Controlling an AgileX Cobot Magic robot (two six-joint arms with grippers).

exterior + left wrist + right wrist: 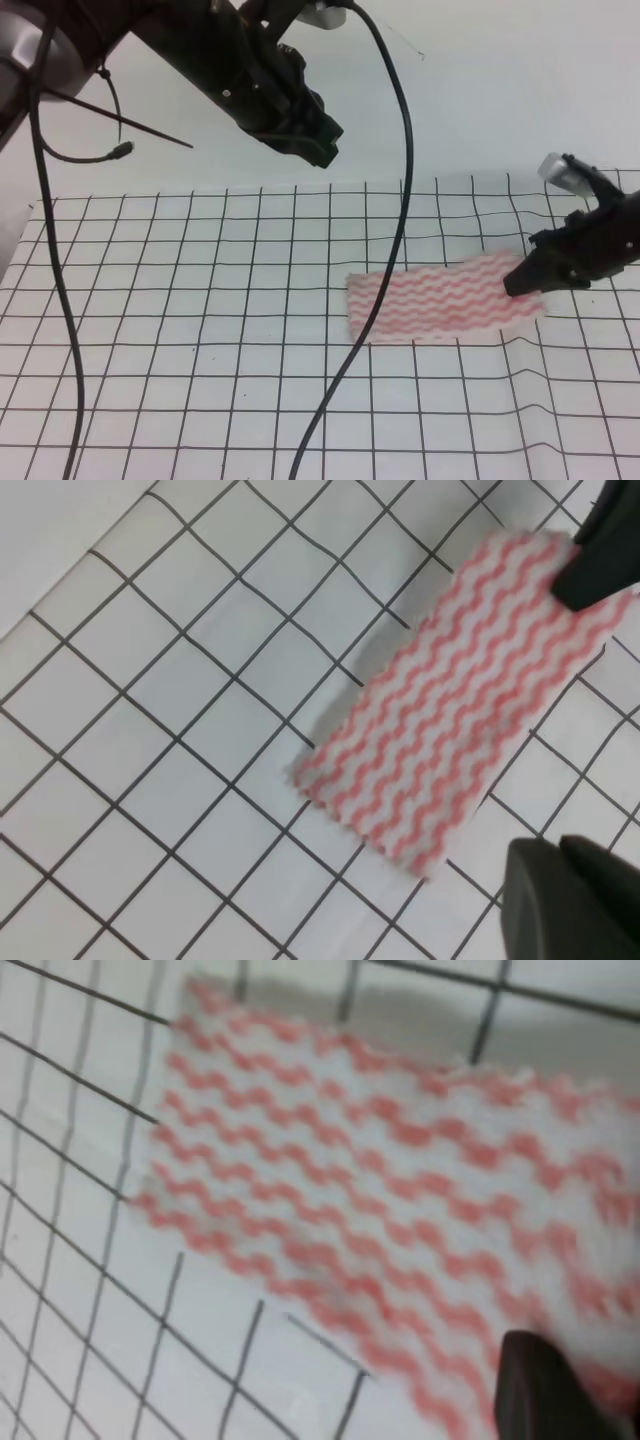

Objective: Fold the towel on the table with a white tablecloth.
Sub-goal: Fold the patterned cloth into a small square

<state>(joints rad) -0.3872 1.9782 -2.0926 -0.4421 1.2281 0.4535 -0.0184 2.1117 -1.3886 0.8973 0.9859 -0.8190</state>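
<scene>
The towel (pixel 440 298), pink-red wavy stripes on white, lies flat on the white tablecloth (pixel 150 300) right of centre. It also shows in the left wrist view (pixel 470 700) and fills the right wrist view (pixel 380 1190). My right gripper (pixel 518 284) sits low at the towel's right end and looks shut on its edge. One dark finger (pixel 540 1390) shows over the cloth, and the gripper also shows in the left wrist view (pixel 605 550). My left gripper (pixel 322 145) hangs high above the table, behind and left of the towel, and looks shut and empty, with its fingers (pixel 570 900) in the frame's corner.
A black cable (pixel 400 200) hangs from the left arm across the middle and passes the towel's left end. Another cable (pixel 50 250) hangs at the far left. The tablecloth is wrinkled at the lower right (pixel 540 360). Plain white surface (pixel 500 110) lies beyond the grid.
</scene>
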